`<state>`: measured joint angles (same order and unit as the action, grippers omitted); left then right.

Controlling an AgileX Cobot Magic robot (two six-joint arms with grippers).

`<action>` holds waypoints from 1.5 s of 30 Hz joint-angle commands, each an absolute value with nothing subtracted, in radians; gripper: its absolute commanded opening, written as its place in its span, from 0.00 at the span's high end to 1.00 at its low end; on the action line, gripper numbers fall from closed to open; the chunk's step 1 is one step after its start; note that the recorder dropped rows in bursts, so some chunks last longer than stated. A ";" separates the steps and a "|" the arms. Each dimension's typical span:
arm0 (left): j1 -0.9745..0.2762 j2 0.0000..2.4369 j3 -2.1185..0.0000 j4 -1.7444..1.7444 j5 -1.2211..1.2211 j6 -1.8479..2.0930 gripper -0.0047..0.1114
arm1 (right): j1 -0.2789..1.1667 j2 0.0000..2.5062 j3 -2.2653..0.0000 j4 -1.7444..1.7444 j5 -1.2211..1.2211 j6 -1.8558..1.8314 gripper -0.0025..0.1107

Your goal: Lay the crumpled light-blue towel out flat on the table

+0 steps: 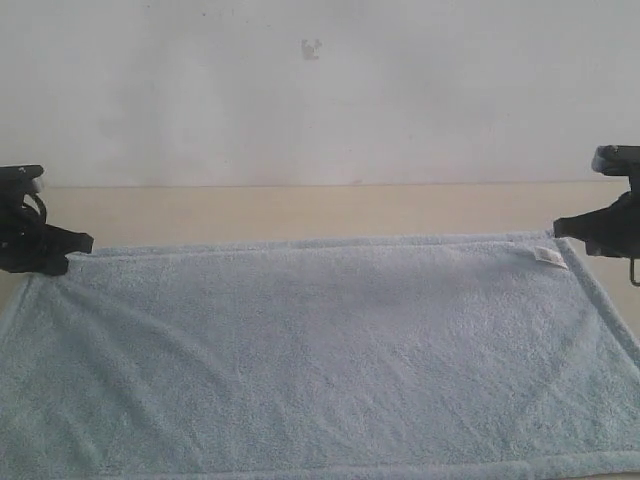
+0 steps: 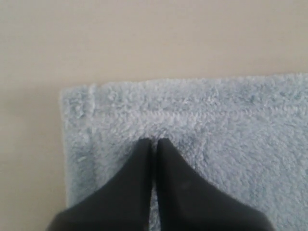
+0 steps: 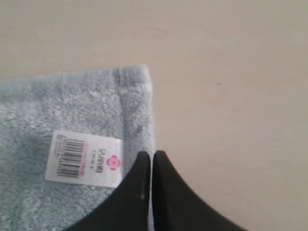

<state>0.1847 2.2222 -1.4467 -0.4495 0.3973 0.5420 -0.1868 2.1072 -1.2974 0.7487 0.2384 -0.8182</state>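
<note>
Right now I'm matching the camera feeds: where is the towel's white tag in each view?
Exterior: tag at the towel's far right corner, beside the right pincer.
Left wrist: not in it.
Right wrist: tag on the towel near its corner, beside the pincer tips.
Shared landmark: the towel's hemmed edge.

Frontal exterior; wrist close-ups over towel

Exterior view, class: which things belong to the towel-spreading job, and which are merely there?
Job: towel, table, left gripper, right gripper.
Merely there: wall, small mark on it.
</note>
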 commanded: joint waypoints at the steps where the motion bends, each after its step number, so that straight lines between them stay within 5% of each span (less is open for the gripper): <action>1: 0.187 2.158 -1.460 -0.530 0.442 0.563 0.93 | -0.189 2.069 -1.339 0.756 0.333 -0.827 0.97; 12: 0.187 2.037 -1.290 -0.731 0.372 0.743 0.93 | -0.189 2.187 -1.339 0.923 0.374 -1.002 0.97; 26: 0.187 1.997 -1.290 -1.092 0.627 1.039 0.93 | -0.189 2.270 -1.410 0.955 0.273 -1.032 0.97; 37: 0.187 1.669 -1.255 -0.709 0.525 0.583 0.93 | -0.189 2.032 -1.458 0.980 0.695 -0.913 0.97; 45: 0.187 1.305 -0.962 -0.184 0.481 0.119 0.93 | -0.189 1.703 -1.040 0.992 0.623 -0.790 0.97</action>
<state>0.1860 1.4209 -1.0538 -0.3625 0.4806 0.2248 -0.1849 1.8351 -1.1759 0.9853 0.6861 -0.8167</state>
